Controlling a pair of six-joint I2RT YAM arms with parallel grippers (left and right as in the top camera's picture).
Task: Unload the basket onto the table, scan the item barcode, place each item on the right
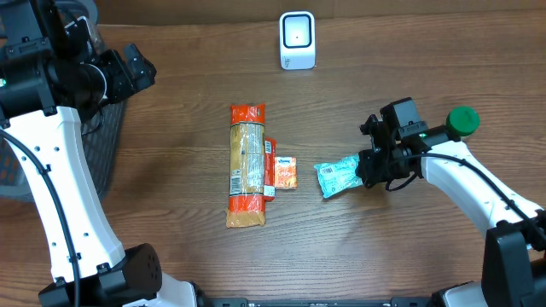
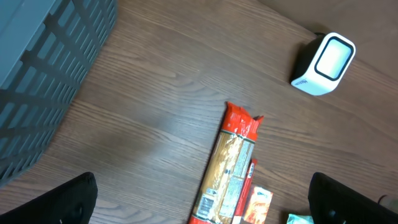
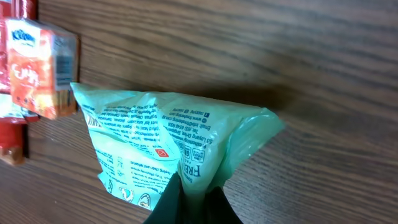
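The item is a green plastic packet (image 1: 339,177) with dark print, lying right of centre on the wooden table. My right gripper (image 1: 368,169) is shut on its right end. In the right wrist view the packet (image 3: 155,143) fans out from the pinch between the black fingers of that gripper (image 3: 194,186). The white barcode scanner (image 1: 297,39) stands at the back centre, its window facing me. My left gripper (image 1: 136,72) hovers high at the far left, open and holding nothing; its view shows the scanner (image 2: 324,62) at upper right, between wide-apart fingers (image 2: 65,202).
A long orange pasta pack (image 1: 247,166) lies in the middle, with a small orange box (image 1: 286,172) beside it, just left of the packet. A dark slatted basket (image 1: 102,158) stands at the left edge, below the left arm.
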